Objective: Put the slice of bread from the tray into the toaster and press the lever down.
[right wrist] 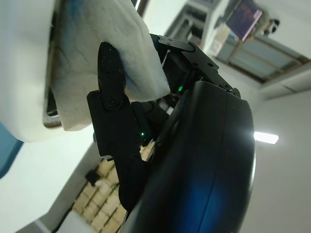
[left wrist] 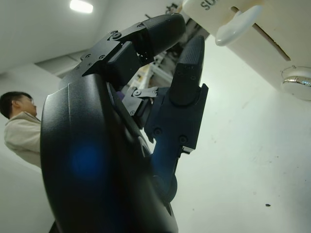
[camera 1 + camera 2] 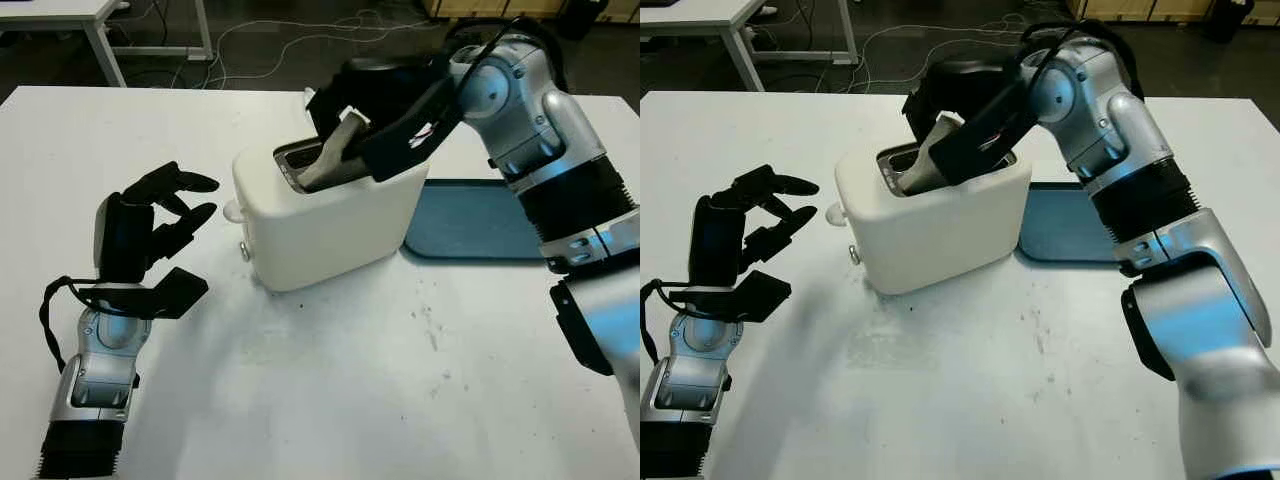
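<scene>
A white toaster (image 3: pixel 330 215) stands mid-table with its lever knob (image 3: pixel 233 211) on its left end. My right hand (image 3: pixel 372 105) hovers over the toaster's top, shut on the slice of bread (image 3: pixel 330 152), which leans with its lower end inside the slot (image 3: pixel 298 155). In the right wrist view the bread (image 1: pixel 97 58) is pressed by a black finger (image 1: pixel 111 82). The blue tray (image 3: pixel 470 222) lies just right of the toaster, partly hidden by my right arm. My left hand (image 3: pixel 160 225) is open, held above the table to the left of the toaster, near the lever.
A small silver dial (image 3: pixel 244 252) sits low on the toaster's left end. A person (image 2: pixel 22 126) in a light jacket is in the background of the left wrist view. Table legs and cables lie on the floor beyond the far edge.
</scene>
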Tool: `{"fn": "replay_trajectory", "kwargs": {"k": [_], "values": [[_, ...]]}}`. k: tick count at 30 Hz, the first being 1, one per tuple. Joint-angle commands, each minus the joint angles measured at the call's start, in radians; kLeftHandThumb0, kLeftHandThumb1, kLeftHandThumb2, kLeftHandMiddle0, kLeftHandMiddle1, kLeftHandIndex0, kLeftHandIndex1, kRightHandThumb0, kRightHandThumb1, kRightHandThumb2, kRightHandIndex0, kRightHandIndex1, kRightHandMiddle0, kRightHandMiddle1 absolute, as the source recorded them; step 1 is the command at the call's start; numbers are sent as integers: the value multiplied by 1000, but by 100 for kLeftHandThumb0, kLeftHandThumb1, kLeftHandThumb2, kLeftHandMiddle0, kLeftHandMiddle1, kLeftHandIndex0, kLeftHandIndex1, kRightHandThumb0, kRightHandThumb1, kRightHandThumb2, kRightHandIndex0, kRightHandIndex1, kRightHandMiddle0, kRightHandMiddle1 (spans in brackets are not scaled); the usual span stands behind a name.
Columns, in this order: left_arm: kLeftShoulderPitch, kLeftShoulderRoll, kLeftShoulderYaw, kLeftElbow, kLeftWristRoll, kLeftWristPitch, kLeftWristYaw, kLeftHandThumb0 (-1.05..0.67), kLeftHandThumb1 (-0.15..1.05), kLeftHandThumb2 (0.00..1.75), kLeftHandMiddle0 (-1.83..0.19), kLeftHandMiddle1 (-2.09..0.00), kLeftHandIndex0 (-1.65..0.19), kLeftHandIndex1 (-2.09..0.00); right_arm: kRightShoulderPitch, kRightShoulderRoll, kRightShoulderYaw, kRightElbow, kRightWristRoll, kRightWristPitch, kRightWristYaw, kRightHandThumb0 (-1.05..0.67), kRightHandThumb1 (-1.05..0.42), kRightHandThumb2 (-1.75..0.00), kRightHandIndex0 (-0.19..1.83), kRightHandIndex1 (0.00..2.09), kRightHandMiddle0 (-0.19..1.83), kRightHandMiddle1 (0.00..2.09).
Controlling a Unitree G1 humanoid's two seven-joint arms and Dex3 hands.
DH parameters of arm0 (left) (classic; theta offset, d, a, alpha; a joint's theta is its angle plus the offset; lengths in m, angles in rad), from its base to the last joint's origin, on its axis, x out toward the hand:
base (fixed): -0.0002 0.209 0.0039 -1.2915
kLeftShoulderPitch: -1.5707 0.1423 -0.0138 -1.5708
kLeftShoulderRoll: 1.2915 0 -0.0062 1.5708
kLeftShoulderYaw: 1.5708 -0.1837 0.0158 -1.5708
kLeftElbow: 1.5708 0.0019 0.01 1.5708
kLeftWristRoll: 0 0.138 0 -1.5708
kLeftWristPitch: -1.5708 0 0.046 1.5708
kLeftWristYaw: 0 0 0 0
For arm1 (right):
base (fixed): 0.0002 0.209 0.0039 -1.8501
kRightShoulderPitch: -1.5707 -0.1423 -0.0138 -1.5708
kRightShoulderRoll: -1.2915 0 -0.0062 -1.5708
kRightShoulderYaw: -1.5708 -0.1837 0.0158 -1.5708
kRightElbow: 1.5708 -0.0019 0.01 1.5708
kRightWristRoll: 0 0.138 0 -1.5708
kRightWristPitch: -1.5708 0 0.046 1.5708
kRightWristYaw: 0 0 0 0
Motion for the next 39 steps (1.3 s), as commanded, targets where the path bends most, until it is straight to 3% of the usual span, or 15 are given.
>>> {"fn": "replay_trajectory", "kwargs": {"k": [1,19,20,25,30,33,37,39], "values": [[9,-5,-4,-1,2,1,4,-36,92,5,-67,-147,-76,-77,-5,3,8,-22,-32,31,-17,-40,-92,-29,114,175,84,174],[8,-7,-7,-4,6,10,5,-37,92,6,-66,-148,-76,-75,-81,15,52,10,-103,51,54,-41,-92,-24,111,175,78,175],[8,-6,-7,-4,6,10,5,-37,92,7,-66,-148,-76,-75,-81,17,56,11,-102,51,60,-41,-92,-23,111,175,81,165],[8,-8,-8,-7,6,10,7,-36,92,7,-66,-148,-76,-75,-76,22,95,5,-112,21,100,-43,-92,-22,108,175,70,173],[6,-9,-8,-6,12,8,12,-36,92,6,-67,-148,-77,-75,-76,30,128,12,-106,-6,149,-44,-92,-20,103,175,68,141],[7,-7,-8,-6,16,7,13,-36,92,6,-66,-149,-77,-74,-62,33,130,17,-93,-29,140,-45,-92,-18,104,175,69,167],[6,-7,-7,-3,8,-1,7,-35,92,6,-66,-148,-77,-75,-45,41,115,31,-75,-52,106,-49,-92,-14,105,175,73,174],[7,-7,-7,-5,4,1,2,-35,92,5,-66,-147,-77,-75,-38,49,103,32,-69,-47,84,-61,-92,-12,101,174,76,151]]}}
